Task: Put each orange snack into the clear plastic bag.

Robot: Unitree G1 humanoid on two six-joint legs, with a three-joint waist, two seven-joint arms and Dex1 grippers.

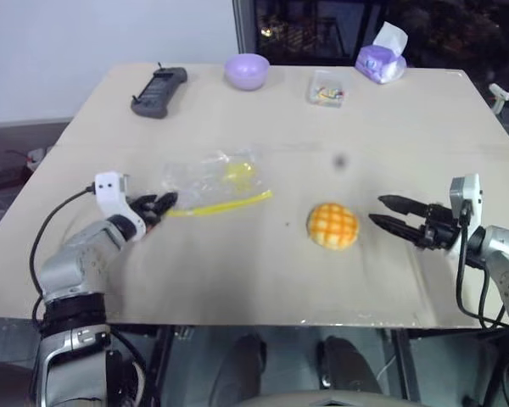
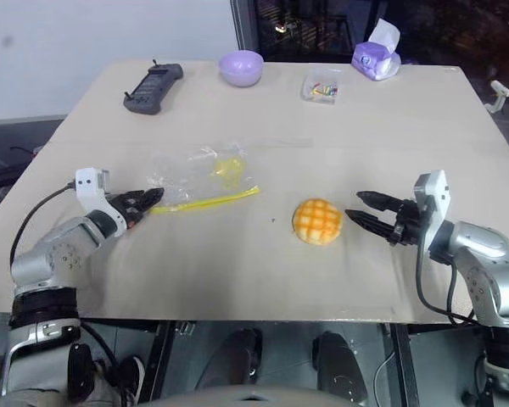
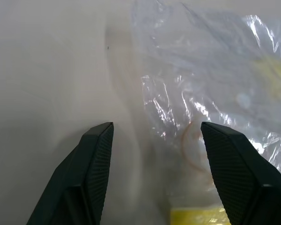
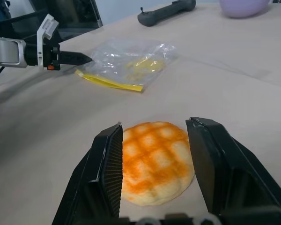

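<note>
The orange snack (image 1: 332, 225), a domed bun with a darker grid on top, lies on the table right of centre. My right gripper (image 1: 382, 210) is open just to the right of it, fingers pointing at it and apart from it. In the right wrist view the bun (image 4: 154, 161) lies beyond and between the two fingers. The clear plastic bag (image 1: 216, 180) lies flat at centre left, its yellow seal strip (image 1: 220, 204) along the near edge. My left gripper (image 1: 163, 203) is open at the bag's left end. The left wrist view has the crinkled bag (image 3: 215, 93) just ahead of the fingers.
Along the far edge of the beige table (image 1: 263, 288) sit a black handheld controller (image 1: 159, 91), a lilac bowl (image 1: 247, 70), a small clear box with coloured bits (image 1: 328, 87) and a purple tissue pack (image 1: 381, 59).
</note>
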